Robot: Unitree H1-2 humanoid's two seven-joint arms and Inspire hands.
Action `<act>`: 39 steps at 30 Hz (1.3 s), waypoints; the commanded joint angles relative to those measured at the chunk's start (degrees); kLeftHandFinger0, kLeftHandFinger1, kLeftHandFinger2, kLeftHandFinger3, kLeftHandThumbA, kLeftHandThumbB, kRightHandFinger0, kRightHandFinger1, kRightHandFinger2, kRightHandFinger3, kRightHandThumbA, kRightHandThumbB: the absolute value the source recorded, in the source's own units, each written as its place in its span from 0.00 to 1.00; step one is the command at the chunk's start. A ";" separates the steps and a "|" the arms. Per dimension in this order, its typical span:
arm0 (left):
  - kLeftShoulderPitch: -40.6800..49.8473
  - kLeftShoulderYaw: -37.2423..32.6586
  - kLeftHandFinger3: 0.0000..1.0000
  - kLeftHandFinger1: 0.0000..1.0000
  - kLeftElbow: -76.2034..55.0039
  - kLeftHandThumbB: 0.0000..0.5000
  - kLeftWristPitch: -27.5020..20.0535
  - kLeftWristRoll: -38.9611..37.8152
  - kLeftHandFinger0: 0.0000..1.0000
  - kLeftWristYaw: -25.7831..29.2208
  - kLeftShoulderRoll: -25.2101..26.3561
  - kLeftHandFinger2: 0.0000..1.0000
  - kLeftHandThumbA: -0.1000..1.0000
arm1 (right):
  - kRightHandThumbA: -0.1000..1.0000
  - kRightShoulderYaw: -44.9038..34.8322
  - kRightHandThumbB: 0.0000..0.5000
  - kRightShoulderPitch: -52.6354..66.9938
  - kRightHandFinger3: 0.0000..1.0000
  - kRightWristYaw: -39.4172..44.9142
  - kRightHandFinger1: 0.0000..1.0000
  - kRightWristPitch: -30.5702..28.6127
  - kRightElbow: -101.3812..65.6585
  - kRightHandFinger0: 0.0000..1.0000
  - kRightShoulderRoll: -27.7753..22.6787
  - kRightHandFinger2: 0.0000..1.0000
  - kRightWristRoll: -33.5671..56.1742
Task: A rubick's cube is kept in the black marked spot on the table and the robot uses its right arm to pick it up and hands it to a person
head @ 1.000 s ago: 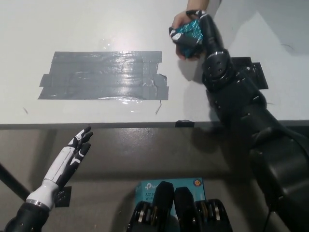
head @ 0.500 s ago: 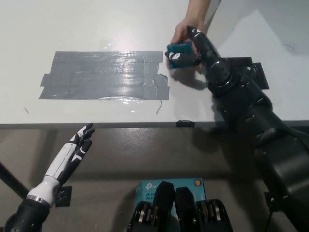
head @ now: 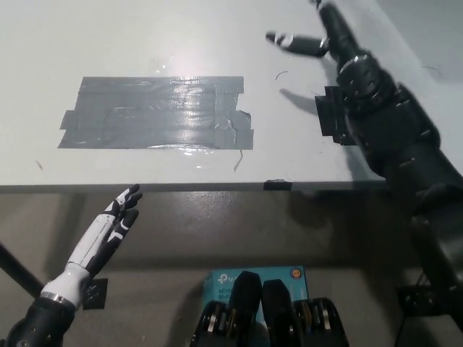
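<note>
My black right hand [head: 311, 37] reaches over the far right of the white table [head: 145, 36], near the picture's top edge. Its fingers are spread apart and nothing is held in them. The Rubik's cube is nowhere in view, and no person shows in the frame. A black marked spot [head: 327, 116] on the table lies partly under my right forearm. My white left hand [head: 108, 231] rests low at the left, below the table's front edge, fingers extended and empty.
A large patch of grey tape [head: 155, 112] covers the middle of the table. The table's front edge [head: 181, 188] runs across the picture. A teal box [head: 253, 278] lies on the floor below.
The person's hand took the cube from my right hand and left the view. My right hand opened and moved farther up and right. The left hand stayed still.
</note>
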 commanded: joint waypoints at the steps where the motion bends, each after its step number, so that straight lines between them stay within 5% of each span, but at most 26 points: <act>1: -1.99 0.40 1.00 1.00 -1.51 0.56 0.01 0.50 1.00 -0.83 1.34 1.00 1.00 | 0.86 -4.22 0.92 9.77 1.00 3.12 1.00 6.90 -44.33 1.00 -6.87 1.00 0.30; 8: -3.36 0.80 1.00 1.00 -0.69 0.54 0.06 0.14 1.00 -0.87 1.75 1.00 1.00 | 0.96 -5.96 0.92 25.71 1.00 7.31 1.00 10.15 -76.76 1.00 -8.63 1.00 2.56; 12: -4.21 0.52 1.00 1.00 0.16 0.51 -0.01 0.33 1.00 -0.85 1.50 1.00 1.00 | 0.92 -5.09 0.77 37.46 1.00 4.53 1.00 2.70 -87.28 1.00 -6.27 1.00 -0.22; 14: -4.35 0.36 1.00 1.00 0.33 0.46 0.09 0.49 1.00 -0.76 1.30 1.00 1.00 | 0.90 -4.21 0.74 43.79 1.00 3.52 1.00 -0.62 -91.41 1.00 -5.11 1.00 -1.54; 15: -4.22 0.35 1.00 1.00 0.29 0.46 0.13 0.50 1.00 -0.72 1.26 1.00 1.00 | 0.91 -3.97 0.82 45.85 1.00 3.32 1.00 -1.51 -92.61 1.00 -4.74 1.00 -1.63; 16: -4.24 0.34 1.00 1.00 0.49 0.45 -0.03 0.54 1.00 -0.64 1.23 1.00 1.00 | 0.88 -3.96 0.71 47.74 1.00 2.82 1.00 -2.62 -93.23 1.00 -4.32 1.00 -1.45; 17: -4.28 0.33 1.00 1.00 0.65 0.45 -0.16 0.57 1.00 -0.57 1.22 1.00 1.00 | 0.88 -4.00 0.71 48.92 1.00 2.51 1.00 -3.29 -93.59 1.00 -4.03 1.00 -1.30; 20: -3.55 0.34 1.00 1.00 0.62 0.50 -0.12 0.74 1.00 -0.36 1.37 1.00 1.00 | 0.85 -5.35 0.57 54.15 1.00 -0.76 1.00 -9.18 -90.53 1.00 -2.64 1.00 -0.78; 27: -1.22 -0.21 1.00 1.00 0.49 0.45 -0.87 0.91 1.00 0.01 0.81 1.00 1.00 | 0.85 -6.18 0.44 59.02 1.00 -2.62 1.00 -12.99 -78.62 1.00 -1.93 1.00 1.13; 36: 1.73 -0.06 1.00 1.00 -0.48 0.52 -0.39 0.11 1.00 -0.05 0.41 1.00 0.99 | 0.72 -9.07 0.31 58.59 1.00 -2.48 1.00 -18.45 -60.20 1.00 0.58 1.00 7.10; 39: 2.42 0.00 1.00 1.00 -0.94 0.52 -0.26 0.40 1.00 0.15 0.50 1.00 1.00 | 0.70 -9.75 0.36 58.11 1.00 -2.31 1.00 -17.78 -55.60 1.00 0.32 1.00 6.35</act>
